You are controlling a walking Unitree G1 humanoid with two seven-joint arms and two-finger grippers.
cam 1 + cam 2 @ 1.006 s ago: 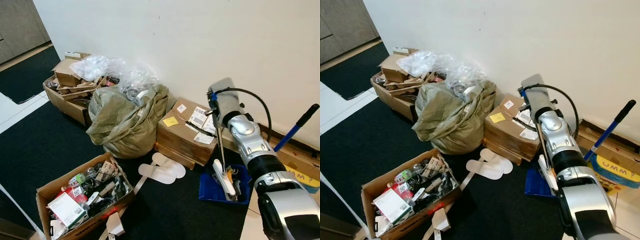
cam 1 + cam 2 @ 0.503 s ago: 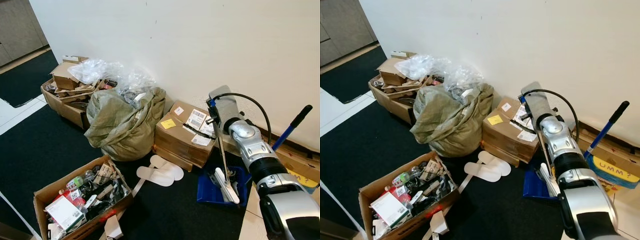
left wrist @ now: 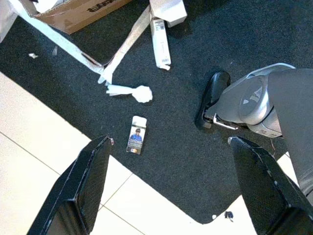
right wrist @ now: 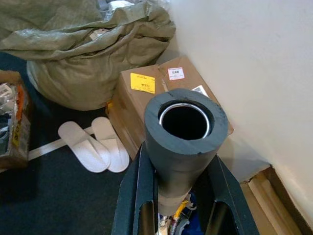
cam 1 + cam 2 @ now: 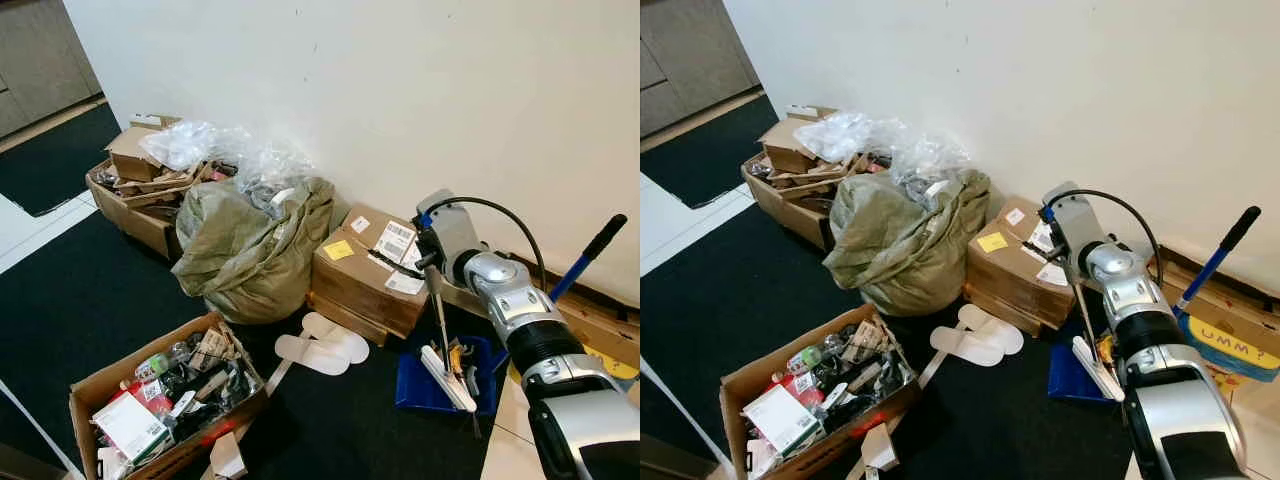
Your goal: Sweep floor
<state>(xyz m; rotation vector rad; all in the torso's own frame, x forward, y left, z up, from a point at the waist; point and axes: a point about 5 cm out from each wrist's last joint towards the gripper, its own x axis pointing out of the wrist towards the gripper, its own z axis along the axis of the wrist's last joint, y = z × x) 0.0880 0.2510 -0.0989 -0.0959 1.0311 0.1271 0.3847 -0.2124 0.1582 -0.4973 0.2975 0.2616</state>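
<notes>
My right gripper (image 4: 178, 196) is closed around the grey foam grip of a handle (image 4: 185, 132), one black finger on each side of it, and the thin rod (image 5: 437, 310) below runs down to a white head (image 5: 447, 377) resting in the blue dustpan (image 5: 418, 380) on the dark carpet (image 5: 90, 290). My right arm is stretched forward and somewhat down, wrist near the taped cardboard box (image 5: 362, 268) by the wall, with its black cable looping above the forearm. My left gripper (image 3: 168, 188) hangs low with its fingers spread wide and nothing between them, pointing at the floor beside my foot (image 3: 211, 98). Judging by that floor, the sweeping has hardly begun: a crumpled white paper (image 3: 142, 92), a small printed card (image 3: 136, 135) and strips of cardboard lie on the carpet, and a few crumbs sit on the pale tiles (image 3: 29, 161). Further out are a pair of white slippers (image 5: 322, 342), a stuffed green sack (image 5: 255, 245), an open carton of odds and ends (image 5: 165, 395) and the dustpan's own long blue handle (image 5: 590, 255), standing up from the pan. Left to do, I reckon: lift the tool out of the pan and gather that litter
</notes>
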